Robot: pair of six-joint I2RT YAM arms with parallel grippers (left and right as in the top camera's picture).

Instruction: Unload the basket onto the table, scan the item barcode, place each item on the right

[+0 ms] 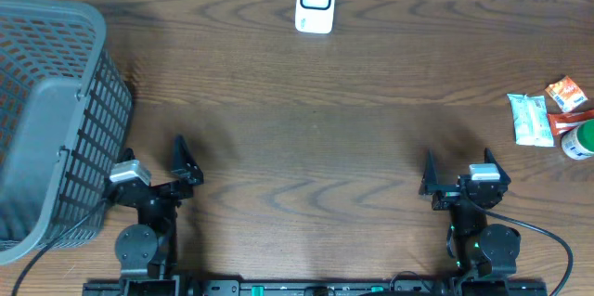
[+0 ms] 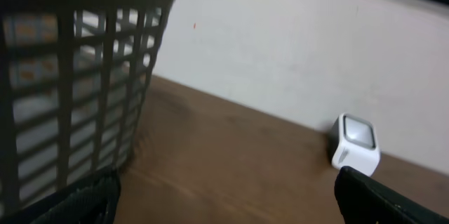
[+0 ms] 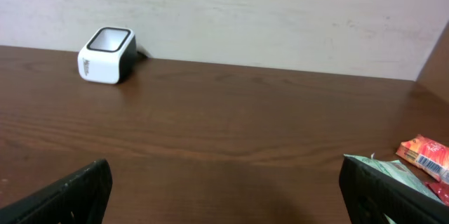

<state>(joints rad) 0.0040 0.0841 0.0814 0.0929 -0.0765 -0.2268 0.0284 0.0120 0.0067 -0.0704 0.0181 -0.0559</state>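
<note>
Grey mesh basket hogs the left edge, and the left gripper sits just beside it at the near edge, jaws spread wide and free. From there it's an open stretch of table up to the white scanner at the far edge. The right gripper is spread wide too. Items bunch at the right edge: a white packet, an orange packet, and what looks like a green-lidded tub, half cut off.

No text is legible; the orange packet carries what may be a barcode, too blurred.
</note>
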